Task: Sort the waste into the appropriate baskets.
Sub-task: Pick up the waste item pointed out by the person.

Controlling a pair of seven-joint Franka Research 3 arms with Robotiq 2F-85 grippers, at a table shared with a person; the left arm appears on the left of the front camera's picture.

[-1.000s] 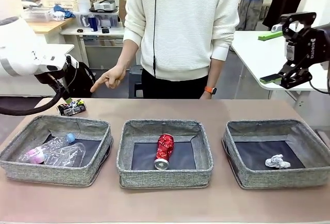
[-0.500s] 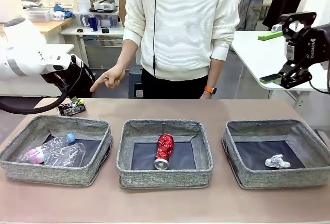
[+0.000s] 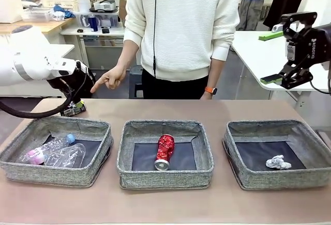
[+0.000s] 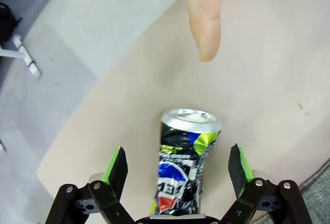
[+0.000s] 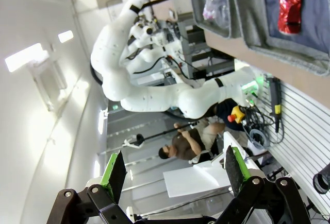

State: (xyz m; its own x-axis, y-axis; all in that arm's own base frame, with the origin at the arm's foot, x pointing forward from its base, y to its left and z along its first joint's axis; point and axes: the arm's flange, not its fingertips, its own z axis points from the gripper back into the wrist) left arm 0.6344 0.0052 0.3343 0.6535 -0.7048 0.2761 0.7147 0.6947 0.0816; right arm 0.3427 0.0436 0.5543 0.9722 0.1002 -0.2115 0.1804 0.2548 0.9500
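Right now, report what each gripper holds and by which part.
Nothing is held. The left gripper stands open astride the crushed black can, not gripping it; the right gripper is open, raised.

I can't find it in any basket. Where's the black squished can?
The crushed black can lies on the table's far left, behind the left basket, between the open fingers of the left gripper, just below the person's pointing finger.
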